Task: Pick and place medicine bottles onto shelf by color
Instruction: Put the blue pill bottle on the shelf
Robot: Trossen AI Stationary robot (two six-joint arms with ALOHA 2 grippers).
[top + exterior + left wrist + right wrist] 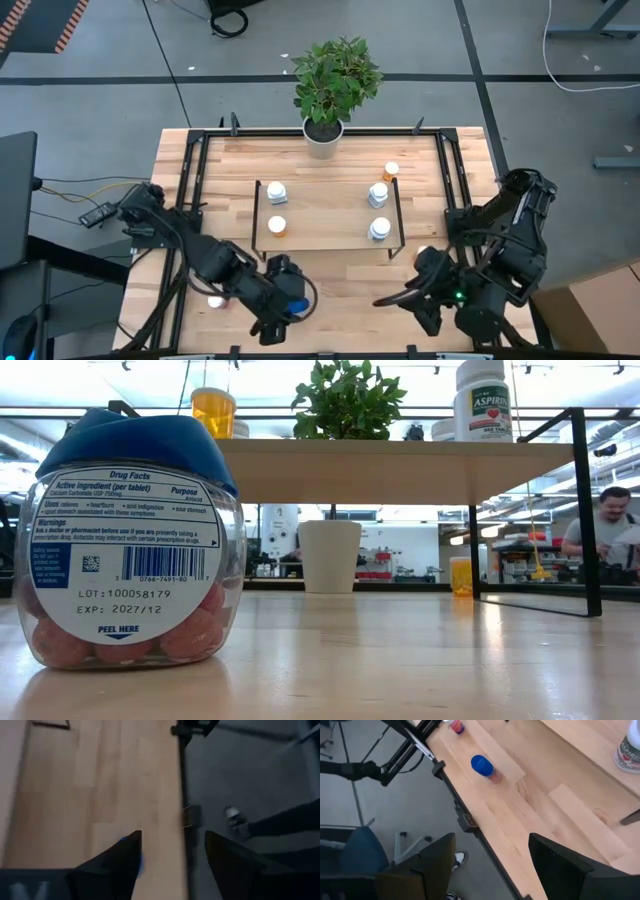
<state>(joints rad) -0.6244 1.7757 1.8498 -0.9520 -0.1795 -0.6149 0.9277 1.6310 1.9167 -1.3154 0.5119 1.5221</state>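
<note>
In the high view the left arm runs from the table's left edge down toward the lower middle of the frame, and the left gripper [272, 325] sits at the near table edge just below the blue bottle [291, 287]. In the left wrist view its two fingers [117, 857] stand apart with nothing between them, over bare wood at the table's edge; a sliver of blue shows beside one finger. Just left of the arm, at lower left, a small white-capped bottle [214, 299] stands on the table.

The blue bottle fills the left of the low view [130, 540], upright on the table [400, 660], its label facing the camera and reddish tablets inside.

The shelf [325, 215] lies in the centre of the high view. On its left side stand a white bottle [276, 192] and, just below it in the frame, an orange bottle [277, 226]. On its right side stand two white bottles, one at [378, 194] and one at [380, 229]. Another orange bottle [391, 171] stands on the table just above the shelf's right end. A potted plant [335, 85] stands at top centre.

At lower right of the high view the right gripper [428, 318] hangs over the near table edge, with a white cap [424, 251] just above the arm. In the right wrist view its fingers [435, 862] are spread wide and empty.
</note>
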